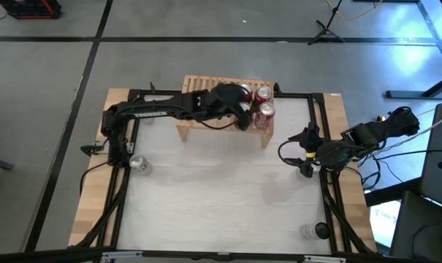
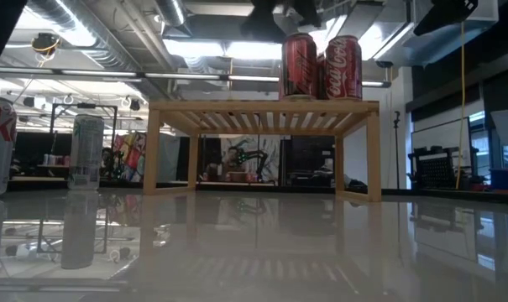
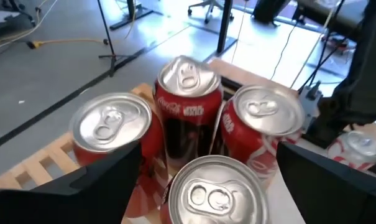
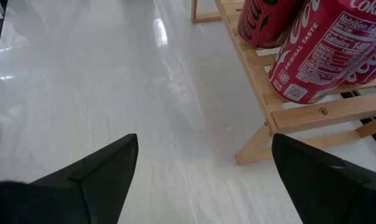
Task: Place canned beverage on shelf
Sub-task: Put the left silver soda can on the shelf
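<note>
The light-wood shelf (image 1: 206,84) stands at the table's far edge; it also shows in the low view (image 2: 262,113). Several red cans stand upright on its slatted top at the right end (image 1: 264,93), and four show in the left wrist view. My left gripper (image 3: 209,151) hovers above them, open. Its fingers stand on either side of the nearest can (image 3: 212,190) with a gap on each side. My right gripper (image 4: 205,146) is open and empty, high over the table near the right edge (image 1: 306,150).
A silver can (image 1: 139,164) stands on the table's left side and also shows in the low view (image 2: 86,151). Another can (image 1: 312,230) stands near the front right corner. The left part of the shelf top (image 1: 195,82) is bare slats.
</note>
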`<state>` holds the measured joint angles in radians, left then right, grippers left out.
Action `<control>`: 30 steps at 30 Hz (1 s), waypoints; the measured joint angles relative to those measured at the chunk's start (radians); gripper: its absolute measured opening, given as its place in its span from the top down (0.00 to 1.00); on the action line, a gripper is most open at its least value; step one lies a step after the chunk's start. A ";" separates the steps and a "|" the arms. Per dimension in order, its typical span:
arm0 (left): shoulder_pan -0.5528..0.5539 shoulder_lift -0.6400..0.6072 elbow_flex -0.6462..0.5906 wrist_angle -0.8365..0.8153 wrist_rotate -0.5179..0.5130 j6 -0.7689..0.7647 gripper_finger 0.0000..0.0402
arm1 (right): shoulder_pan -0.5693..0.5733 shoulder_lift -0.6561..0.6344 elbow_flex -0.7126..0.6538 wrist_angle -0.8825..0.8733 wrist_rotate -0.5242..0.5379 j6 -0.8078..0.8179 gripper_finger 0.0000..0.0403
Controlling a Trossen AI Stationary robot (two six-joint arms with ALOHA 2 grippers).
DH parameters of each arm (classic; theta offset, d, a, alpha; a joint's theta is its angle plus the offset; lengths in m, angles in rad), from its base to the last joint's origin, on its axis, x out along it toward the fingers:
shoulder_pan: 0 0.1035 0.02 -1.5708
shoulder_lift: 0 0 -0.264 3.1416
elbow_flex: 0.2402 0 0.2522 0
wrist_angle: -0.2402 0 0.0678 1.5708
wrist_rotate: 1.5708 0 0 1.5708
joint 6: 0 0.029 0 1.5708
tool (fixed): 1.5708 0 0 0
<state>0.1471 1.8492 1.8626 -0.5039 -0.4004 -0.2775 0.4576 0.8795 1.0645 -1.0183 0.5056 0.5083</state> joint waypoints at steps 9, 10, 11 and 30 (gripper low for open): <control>-0.056 -0.126 0.000 -0.115 -0.005 -0.061 0.09 | 0.000 0.000 0.000 -0.002 0.000 0.000 0.11; -0.065 -0.140 0.000 -0.143 -0.006 -0.074 0.09 | 0.000 0.000 0.000 -0.002 0.000 0.000 0.11; -0.075 -0.157 0.000 -0.173 -0.012 -0.091 0.09 | 0.000 0.000 0.000 -0.002 0.000 0.000 0.11; -0.284 -0.334 0.000 -0.991 -0.028 -0.539 0.09 | 0.000 0.000 0.000 0.007 0.003 -0.024 0.11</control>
<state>-0.1367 1.5149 1.8626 -1.4951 -0.4279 -0.8170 0.4576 0.8799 1.0649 -1.0115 0.5087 0.4847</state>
